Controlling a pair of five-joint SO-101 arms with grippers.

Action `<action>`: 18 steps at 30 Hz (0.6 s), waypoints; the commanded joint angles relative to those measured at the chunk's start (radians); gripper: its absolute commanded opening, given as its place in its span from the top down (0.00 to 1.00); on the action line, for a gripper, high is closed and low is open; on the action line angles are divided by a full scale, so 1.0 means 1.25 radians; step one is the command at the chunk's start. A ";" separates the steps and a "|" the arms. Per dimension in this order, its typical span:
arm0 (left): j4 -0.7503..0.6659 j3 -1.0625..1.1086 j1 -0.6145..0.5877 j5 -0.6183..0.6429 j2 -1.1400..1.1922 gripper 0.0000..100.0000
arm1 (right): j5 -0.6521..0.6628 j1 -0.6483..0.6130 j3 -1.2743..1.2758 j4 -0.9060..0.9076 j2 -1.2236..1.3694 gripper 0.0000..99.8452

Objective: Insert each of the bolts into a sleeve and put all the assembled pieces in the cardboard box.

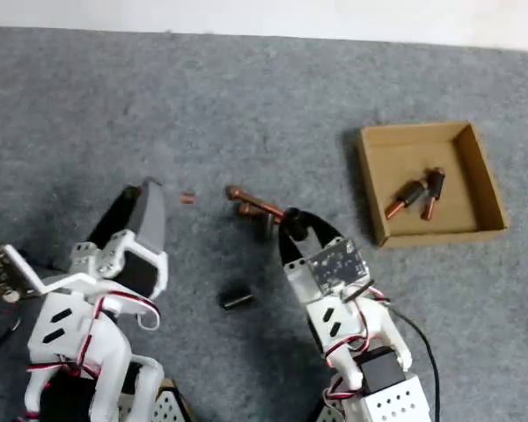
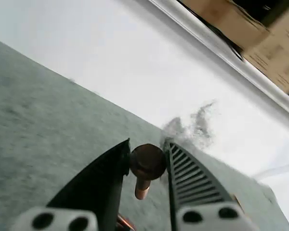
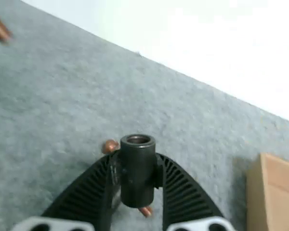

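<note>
My left gripper (image 2: 145, 163) is shut on a copper bolt (image 2: 146, 162), head toward the wrist camera and shank (image 2: 142, 189) pointing away from it. In the high view this gripper (image 1: 148, 186) is held above the grey carpet at the left. My right gripper (image 3: 137, 168) is shut on a black sleeve (image 3: 137, 166), held upright with its bore showing. From above, that gripper (image 1: 290, 220) sits beside loose copper bolts (image 1: 249, 203). One bolt's end (image 3: 110, 146) pokes out behind the sleeve. The cardboard box (image 1: 370, 176) stands at the right with two assembled pieces (image 1: 418, 193) inside.
A loose black sleeve (image 1: 236, 299) lies on the carpet between the two arms. The held bolt's shank end shows just right of the left gripper. The box corner (image 3: 274, 192) appears beside my right gripper. White floor borders the carpet at the far side.
</note>
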 commanded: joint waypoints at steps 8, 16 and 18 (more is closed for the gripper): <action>-0.027 -0.009 0.211 0.010 -0.004 1.00 | 0.135 -0.111 0.090 -0.030 -0.014 1.00; -0.023 -0.004 0.278 0.010 -0.004 0.99 | 0.160 -0.123 0.091 -0.026 -0.014 1.00; -0.022 -0.004 0.294 0.010 -0.004 0.99 | 0.160 -0.123 0.091 -0.026 -0.014 1.00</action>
